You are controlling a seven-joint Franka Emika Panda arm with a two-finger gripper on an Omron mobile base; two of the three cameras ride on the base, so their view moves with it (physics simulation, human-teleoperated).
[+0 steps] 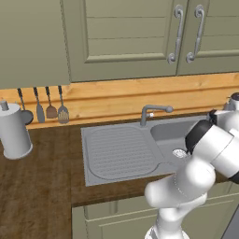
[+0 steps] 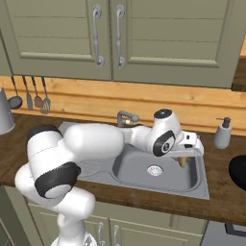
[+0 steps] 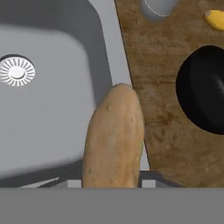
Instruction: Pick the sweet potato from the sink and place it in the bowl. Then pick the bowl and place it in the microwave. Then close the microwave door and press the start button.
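Note:
My gripper [image 3: 111, 183] is shut on the sweet potato [image 3: 114, 140], an orange-brown tuber that sticks out lengthwise from between the fingers. It hangs over the right rim of the grey sink [image 3: 52, 113], above the basin's edge. From the right base view the gripper [image 2: 184, 156] points down at the sink's [image 2: 134, 170] right side with the sweet potato [image 2: 182, 162] under it. The black bowl [image 3: 203, 89] stands on the wooden counter just right of the sink, also at the bowl [image 2: 239, 173] edge of the right base view. The microwave and its door are out of view.
A soap dispenser [image 2: 222, 133] stands behind the bowl, with a small yellow lump [image 3: 215, 19] beside it. The faucet [image 1: 154, 111] curves over the basin's back; the drain [image 3: 16, 71] lies left of the potato. A grey canister [image 1: 14, 133] and hanging utensils [image 1: 44, 109] are far left.

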